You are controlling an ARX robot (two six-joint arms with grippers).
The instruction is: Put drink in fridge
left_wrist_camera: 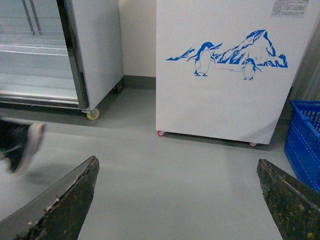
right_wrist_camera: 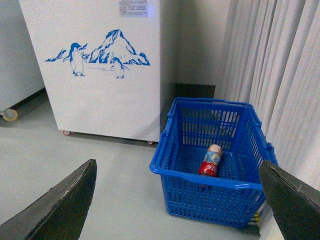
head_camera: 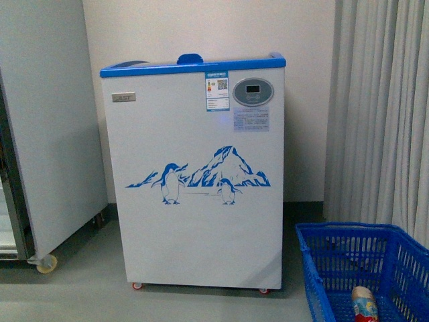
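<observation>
Standing at nine o'clock in the front view, a tall grey-white cabinet (head_camera: 47, 134) rests on a pale caster (head_camera: 47, 263) on the smooth grey floor (head_camera: 87, 298). The left wrist view shows pale shelves behind the cabinet's dark door frame, and a blurred dark-and-white shoe (left_wrist_camera: 20, 145) on the floor near it. The left gripper (left_wrist_camera: 175, 200) hangs over bare floor with its fingers (left_wrist_camera: 65, 205) spread wide and nothing between them.

At twelve o'clock the fridge (head_camera: 201, 188) stands against a cream wall (head_camera: 201, 27). It is white with a blue top rim, a blue penguin-and-mountain decal on its front and small red wheels underneath. An oval panel and printed labels sit at one o'clock on its front.

At three o'clock pale pleated curtains (head_camera: 382, 114) hang to the floor. At five o'clock a blue plastic basket (head_camera: 348, 261) sits on the floor, near the fridge's right corner and in front of the curtains. The drink (right_wrist_camera: 211, 161) lies on its side on the basket's bottom, apart from both arms. The right gripper (right_wrist_camera: 177, 200) is parted wide and empty, above the floor short of the basket.
</observation>
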